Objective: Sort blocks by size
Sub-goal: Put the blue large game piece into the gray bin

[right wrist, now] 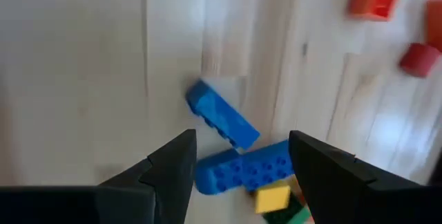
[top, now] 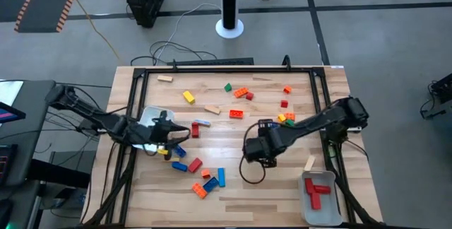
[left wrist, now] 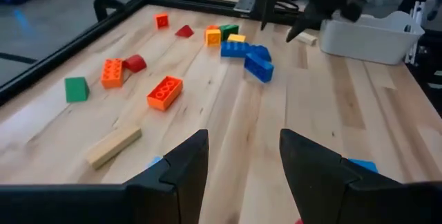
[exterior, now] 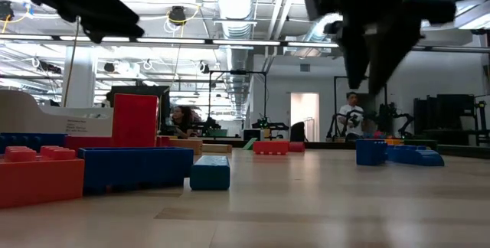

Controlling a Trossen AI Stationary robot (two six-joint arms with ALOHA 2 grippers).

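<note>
here, nearest the front edge of the table [top: 233,186], a loose scatter of blocks [top: 205,181] lies on bare wood: orange, red and blue pieces close together. beside them on the robot's right stands a white tray [top: 308,202] holding 3 red bars [top: 318,189], which looks like the place for long pieces, so that sorting has begun but most blocks are still out on the wood.

a little farther in, the right gripper [top: 258,149] hangs over the middle of the table with its fingers apart and nothing between them. its own wrist view explains the pose: 2 blue bars [right wrist: 231,137] lie just below the open jaws, touching or nearly touching, with a yellow block [right wrist: 271,198] against them. i judge it is lining up on 1 of those bars; the crowding could make a clean pick awkward.

level with it, the left gripper [top: 169,134] sits by a second white tray [top: 148,118] at the left side, fingers apart and empty in its wrist view, near a cluster of blue, red and yellow blocks [top: 182,151].

farther back, orange, green, red, yellow and tan wood pieces [top: 236,102] are spread well apart toward the rear rail.

the overhead view gives the layout and which arm is which, but not the jaws. the table-height view shows a red brick [exterior: 135,120] standing upright behind others and people in the room beyond, which the overhead view does not show.
</note>
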